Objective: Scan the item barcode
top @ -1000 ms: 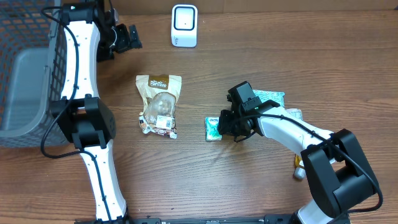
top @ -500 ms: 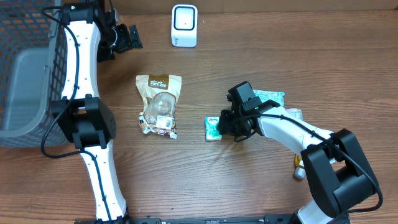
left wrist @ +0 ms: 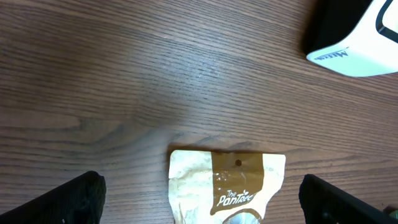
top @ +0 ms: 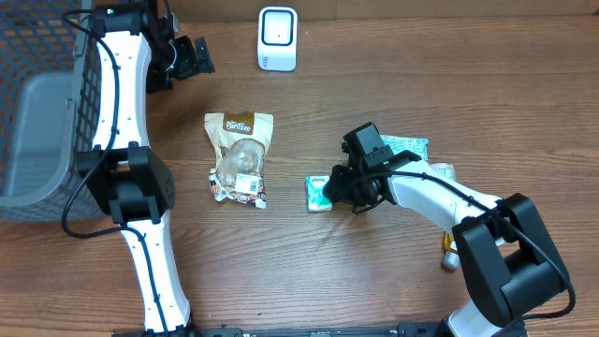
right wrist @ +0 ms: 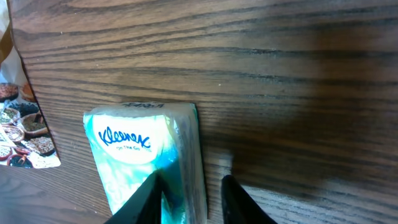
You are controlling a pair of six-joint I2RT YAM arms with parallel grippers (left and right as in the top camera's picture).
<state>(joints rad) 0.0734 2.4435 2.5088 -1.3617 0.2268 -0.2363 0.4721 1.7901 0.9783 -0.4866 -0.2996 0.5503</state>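
Readable text in three spots.

Tissue pack (right wrist: 146,158), right wrist view: blue script "Kleenex" on a white oval. The small line under it looks like "On The Go".

Snack bag (left wrist: 227,183), left wrist view: white lettering "The Pantree" on the brown band below the hang hole. The overhead view shows the same brand at the bag's top. A white sticker sits low on the bag, its print too small to read.

Scanner (left wrist: 354,37), left wrist view: grey lettering along the white lower edge, starts "Mit", rest blurred. In the overhead view there's a tiny mark at its base, not legible.
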